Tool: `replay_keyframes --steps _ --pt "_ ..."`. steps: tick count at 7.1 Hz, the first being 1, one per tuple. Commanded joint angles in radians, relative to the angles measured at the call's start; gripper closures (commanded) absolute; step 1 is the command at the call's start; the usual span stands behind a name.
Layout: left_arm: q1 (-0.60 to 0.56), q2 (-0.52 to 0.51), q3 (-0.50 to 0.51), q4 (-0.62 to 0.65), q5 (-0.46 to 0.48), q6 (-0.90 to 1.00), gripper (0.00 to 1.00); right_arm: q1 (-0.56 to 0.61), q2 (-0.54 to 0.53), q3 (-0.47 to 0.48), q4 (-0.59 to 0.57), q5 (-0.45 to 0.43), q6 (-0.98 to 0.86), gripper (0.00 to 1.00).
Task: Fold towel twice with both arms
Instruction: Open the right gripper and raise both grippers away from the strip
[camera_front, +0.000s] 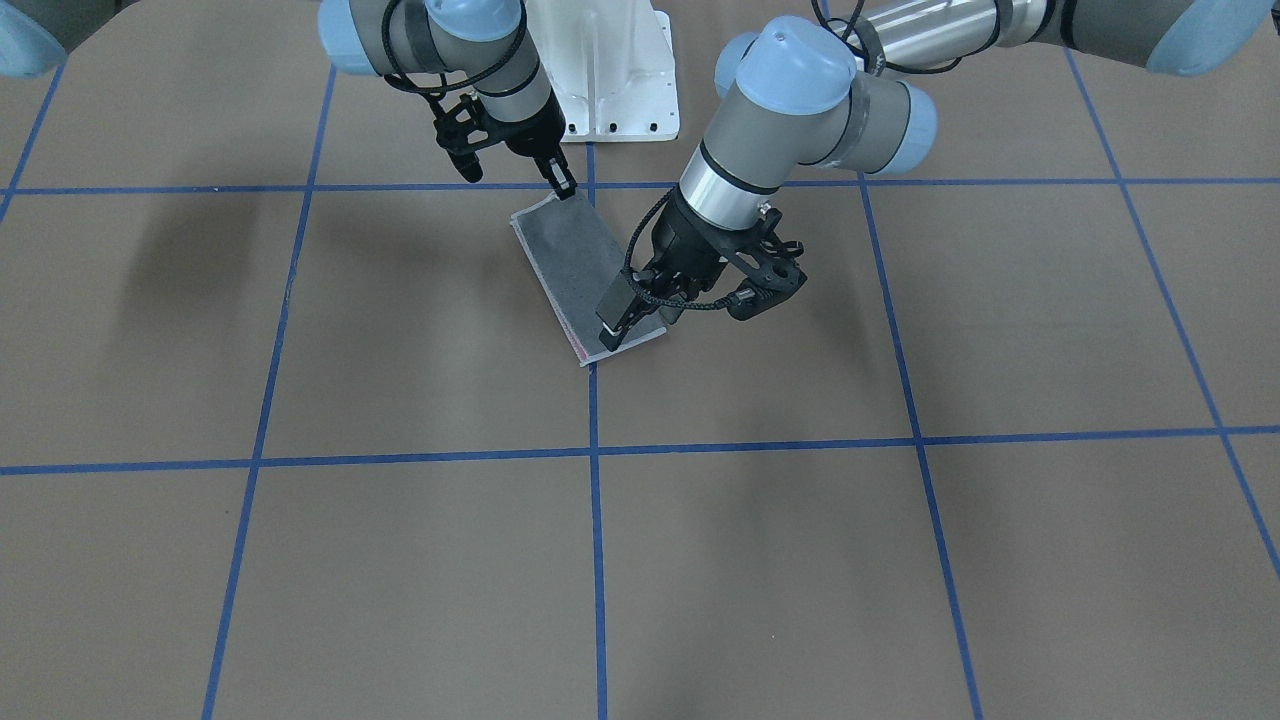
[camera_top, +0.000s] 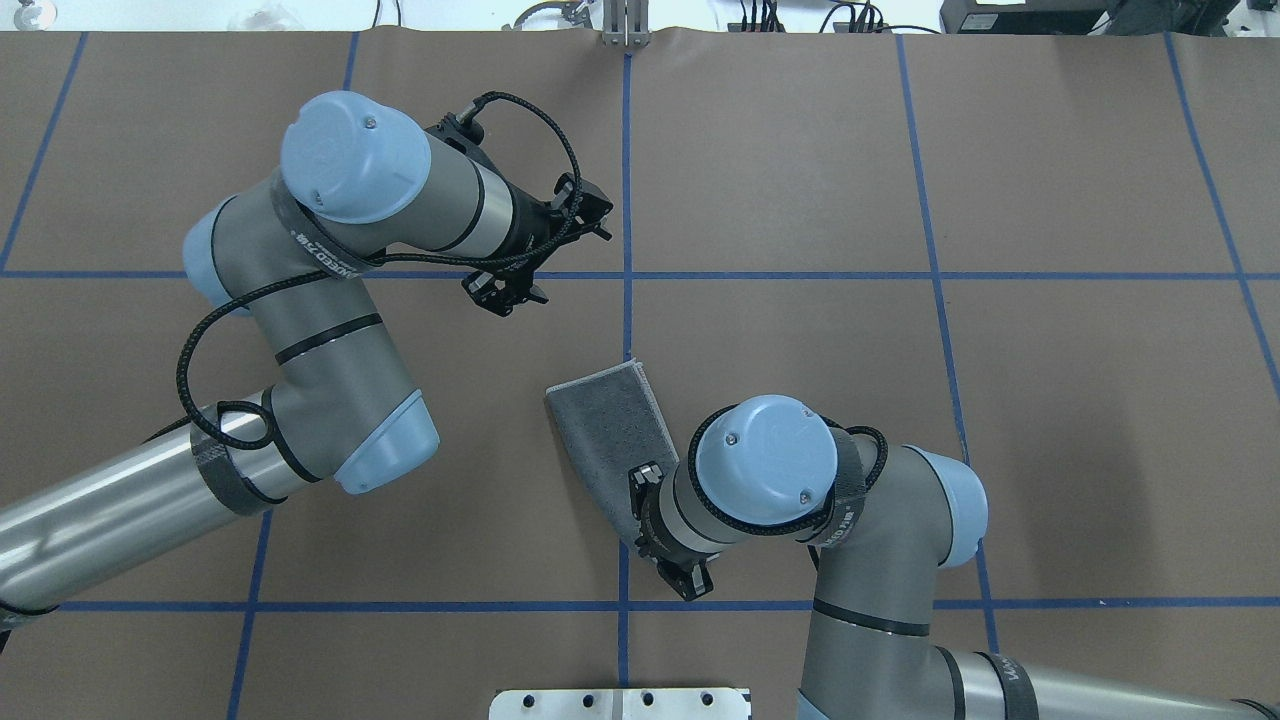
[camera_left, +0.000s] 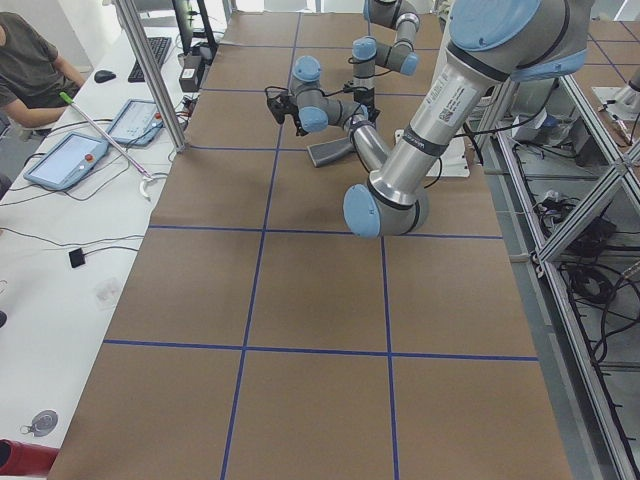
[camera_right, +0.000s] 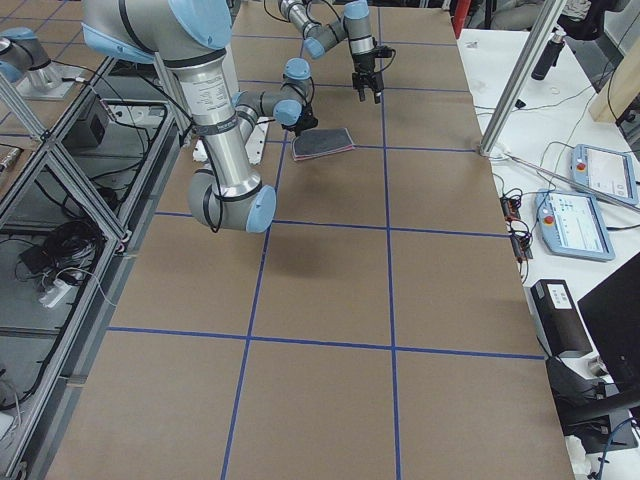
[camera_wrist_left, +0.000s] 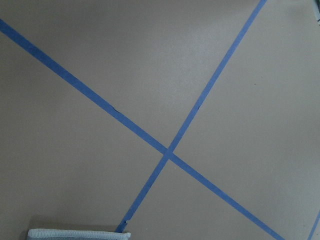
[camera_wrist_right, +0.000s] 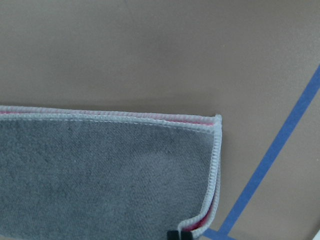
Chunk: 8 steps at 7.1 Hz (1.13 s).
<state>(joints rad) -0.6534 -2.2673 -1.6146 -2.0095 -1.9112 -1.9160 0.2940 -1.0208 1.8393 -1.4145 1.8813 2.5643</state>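
Note:
The towel (camera_front: 580, 270) lies folded in half as a narrow strip, dark grey face up, with pink showing at its edge in the right wrist view (camera_wrist_right: 100, 175). It sits near the table's centre line (camera_top: 610, 435). My right gripper (camera_front: 565, 188) is down at the strip's end nearest the robot base, and its fingertips (camera_wrist_right: 186, 234) are pinched together at the corner there. My left gripper (camera_top: 507, 297) is open and empty, raised above the table beyond the strip's far end. Its wrist view shows only the towel's pale edging (camera_wrist_left: 80, 234) at the bottom.
The brown table (camera_top: 900, 400) carries a grid of blue tape lines (camera_top: 627, 200). The white bolted pedestal base (camera_front: 620, 80) stands just behind the towel. A side bench with tablets (camera_left: 65, 160) and a seated operator (camera_left: 30, 60) lies beyond the table's far edge.

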Motion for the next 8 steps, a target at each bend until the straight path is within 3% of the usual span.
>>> replay_keyframes --steps 1,4,8 --pt "0.0 0.027 -0.02 -0.002 -0.003 0.002 0.0 -0.001 -0.007 0.017 0.0 0.004 -0.01 0.0" --pt "0.009 0.106 -0.08 -0.008 -0.025 0.003 0.0 0.139 -0.038 0.038 -0.003 0.036 -0.044 0.0" --pt "0.075 0.133 -0.053 -0.017 0.023 0.017 0.0 0.37 -0.074 -0.023 -0.001 0.062 -0.447 0.0"
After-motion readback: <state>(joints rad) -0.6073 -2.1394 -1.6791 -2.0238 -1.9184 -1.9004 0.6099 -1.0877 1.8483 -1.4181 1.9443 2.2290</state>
